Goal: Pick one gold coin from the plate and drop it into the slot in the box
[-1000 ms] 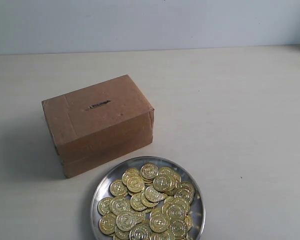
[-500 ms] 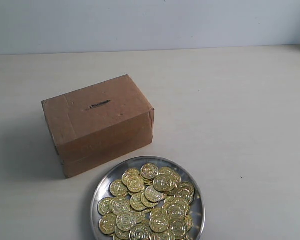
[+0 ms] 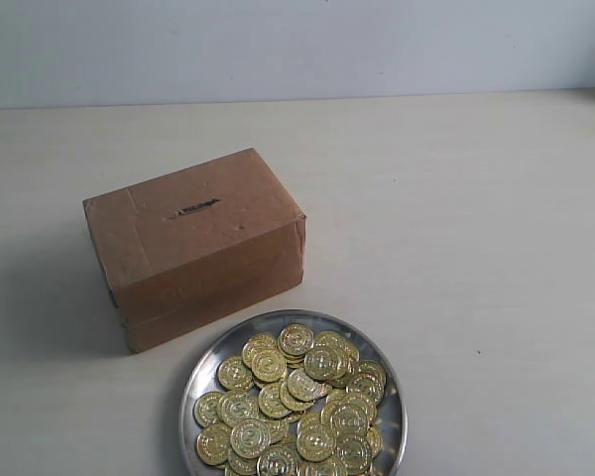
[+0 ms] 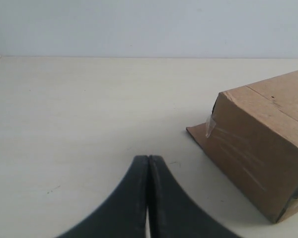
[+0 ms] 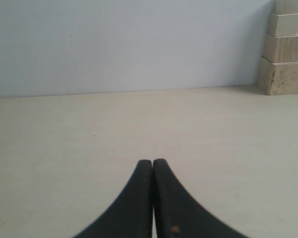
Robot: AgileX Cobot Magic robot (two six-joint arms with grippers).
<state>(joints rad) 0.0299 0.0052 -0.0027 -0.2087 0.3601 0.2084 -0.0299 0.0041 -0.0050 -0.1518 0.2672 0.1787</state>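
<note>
A brown cardboard box [image 3: 194, 243] stands on the table, with its thin dark slot [image 3: 195, 208] in the top face. Just in front of it lies a round silver plate [image 3: 206, 365] heaped with several gold coins [image 3: 297, 402]. Neither arm shows in the exterior view. In the left wrist view my left gripper [image 4: 148, 158] is shut and empty, well above bare table, with the box [image 4: 268, 148] off to one side. The right gripper [image 5: 152, 161] is likewise shut on nothing, facing bare table and wall.
A stack of pale wooden blocks [image 5: 283, 49] stands against the wall at the edge of the right wrist view. A light wall runs along the back of the pale table [image 3: 476, 218].
</note>
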